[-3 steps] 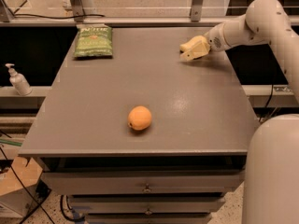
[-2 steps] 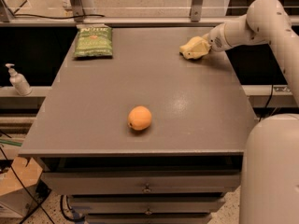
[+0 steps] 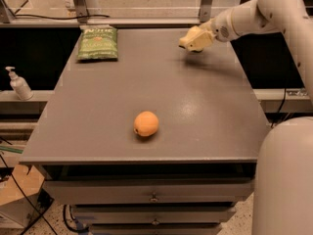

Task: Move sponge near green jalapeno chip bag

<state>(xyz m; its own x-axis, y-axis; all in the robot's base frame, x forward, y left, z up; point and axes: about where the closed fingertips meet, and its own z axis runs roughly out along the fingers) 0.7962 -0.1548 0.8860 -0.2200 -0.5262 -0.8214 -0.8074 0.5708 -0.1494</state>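
Observation:
My gripper is at the back right of the grey table, raised a little above the top, with its shadow just beneath it. It is shut on the sponge, a pale yellow lump at the fingertips that is hard to tell apart from the cream fingers. The green jalapeno chip bag lies flat at the back left corner, well to the left of the gripper.
An orange sits near the front middle of the table. A soap dispenser bottle stands on a lower shelf at the left. A metal rail and posts run behind the table. The robot's white base is at the front right.
The gripper has lifted off the table surface and moved a little left, toward the chip bag, carrying the sponge. The orange and the bag have not moved.

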